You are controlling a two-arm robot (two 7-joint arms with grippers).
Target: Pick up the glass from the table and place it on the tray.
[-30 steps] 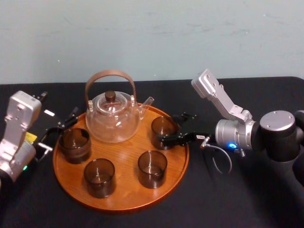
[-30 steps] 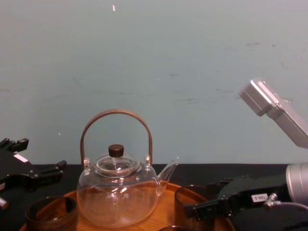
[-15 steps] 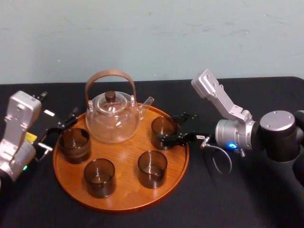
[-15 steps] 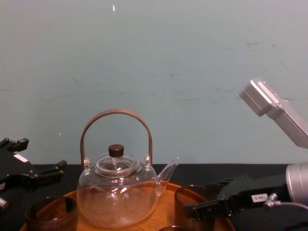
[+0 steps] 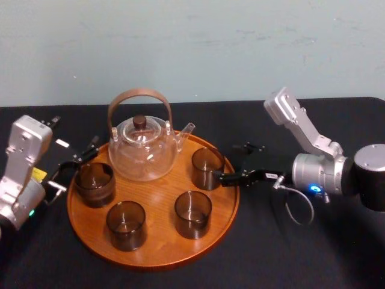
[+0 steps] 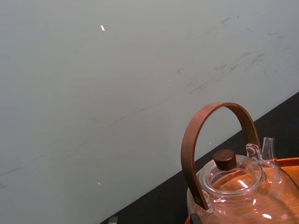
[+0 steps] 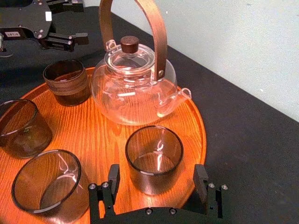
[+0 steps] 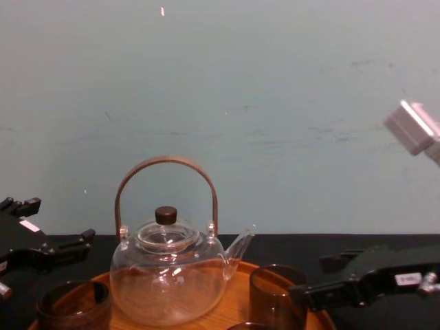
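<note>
Four smoky brown cylindrical glasses stand upright, mouths up, on the round orange-brown wooden tray beside one clear glass teapot. The glass by the tray's right rim has the right tool just beside it, fingers wide apart and empty. The left tool, also spread, holds nothing, off the tray's left edge over the black worktop.

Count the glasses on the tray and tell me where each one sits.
4 glasses on the tray: the left-edge glass, the front-left glass, the front-centre glass, and the right-edge glass by the open right gripper. None looks hidden.
</note>
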